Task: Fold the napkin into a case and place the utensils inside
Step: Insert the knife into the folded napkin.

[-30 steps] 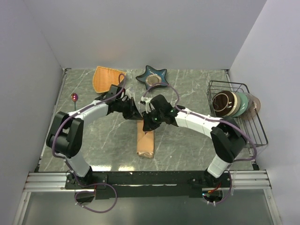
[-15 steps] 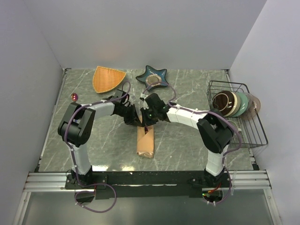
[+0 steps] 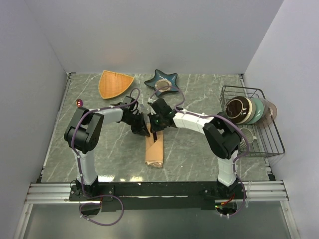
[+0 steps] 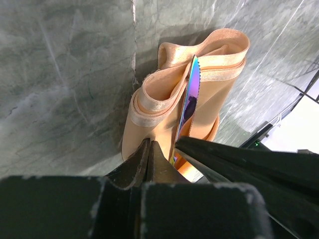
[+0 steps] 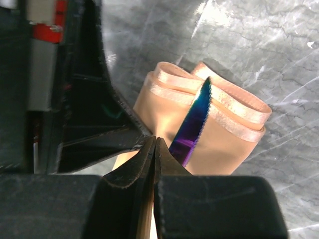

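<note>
Napkin (image 3: 154,152) lies as a long folded bundle on the marble table (image 3: 199,154), between the two arms and pointing toward their bases. Its peach satin layers are looped over at one end. A serrated iridescent knife (image 4: 190,94) rests along the crease between two folds, with most of its blade exposed rather than tucked under.

Both grippers meet at the napkin's far end. The left gripper (image 4: 149,143) has its fingers pressed together at the cloth's edge, though whether cloth is pinched between them cannot be told. The right gripper (image 5: 155,142) also looks closed. The knife's handle end disappears just beside its fingers, so a hold on the knife is unclear.

The step in hand appears to be loading cutlery into the case. A spoon (image 3: 79,103) waits well apart near the left wall. Next, the knife likely needs sliding deeper under a layer without dragging the slippery folds open.
</note>
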You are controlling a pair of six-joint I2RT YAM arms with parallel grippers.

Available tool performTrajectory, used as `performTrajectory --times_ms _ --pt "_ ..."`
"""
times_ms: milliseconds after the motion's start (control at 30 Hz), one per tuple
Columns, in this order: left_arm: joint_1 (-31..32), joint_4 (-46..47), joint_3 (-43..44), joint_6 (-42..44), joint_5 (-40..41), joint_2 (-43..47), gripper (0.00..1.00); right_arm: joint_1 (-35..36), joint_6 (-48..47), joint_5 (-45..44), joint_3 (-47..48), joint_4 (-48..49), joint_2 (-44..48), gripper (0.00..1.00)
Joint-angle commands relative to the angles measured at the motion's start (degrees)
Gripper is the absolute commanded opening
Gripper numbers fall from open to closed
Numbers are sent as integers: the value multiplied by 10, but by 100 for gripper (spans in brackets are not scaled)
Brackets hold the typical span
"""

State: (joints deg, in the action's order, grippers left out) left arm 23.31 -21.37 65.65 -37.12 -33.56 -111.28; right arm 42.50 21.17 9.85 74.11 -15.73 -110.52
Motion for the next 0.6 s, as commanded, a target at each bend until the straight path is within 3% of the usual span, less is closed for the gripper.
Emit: performTrajectory --times_ms 0,567 --pt "-2 -13 12 9 31 -10 1 10 2 -28 25 -4 -18 6" --pt "-5 -13 4 7 49 -7 1 11 -27 -59 -12 -26 13 6"
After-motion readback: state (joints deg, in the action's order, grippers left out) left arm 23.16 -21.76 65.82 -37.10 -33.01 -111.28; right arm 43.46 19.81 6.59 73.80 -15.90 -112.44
